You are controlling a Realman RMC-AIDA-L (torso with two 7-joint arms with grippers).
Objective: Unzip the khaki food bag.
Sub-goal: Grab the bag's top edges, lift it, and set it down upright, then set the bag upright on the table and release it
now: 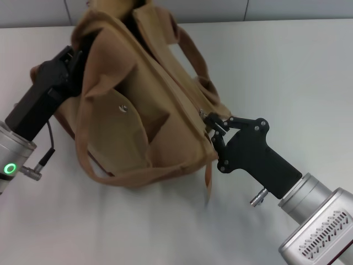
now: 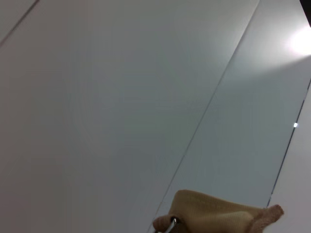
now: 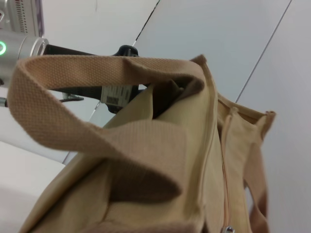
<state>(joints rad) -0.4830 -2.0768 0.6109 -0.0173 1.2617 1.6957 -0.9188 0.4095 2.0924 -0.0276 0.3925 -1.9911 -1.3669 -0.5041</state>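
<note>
Right arm: nearest the head camera, filling the lower right of the frame; silver barrel, black wrist.
Right gripper point(image 1: 214, 126): at the bag's right end, mid-frame. Fingers pinched together on a small metal piece at the seam, most likely the zipper pull, though it is too small to be certain.
Bag point(image 1: 138, 116): upper left to centre of the head view, on the white table point(image 1: 298, 72). Slumped and tilted, mouth pulled upward. One strap point(image 1: 127, 178) loops along its lower edge, the other arcs at upper right. Pocket snap point(image 1: 123, 108) faces the camera.
Left gripper point(image 1: 73, 58): upper left, at the bag's left top corner, seemingly holding the fabric. Jaws most likely closed on it.
Zipper point(image 3: 224, 160): right wrist view shows the track running up the bag's top. It looks closed along the visible stretch near the pull.
Progress: early, by my reading. Bag braced, pull apparently pinched. The zipper still needs drawing along the top towards the left gripper.
</note>
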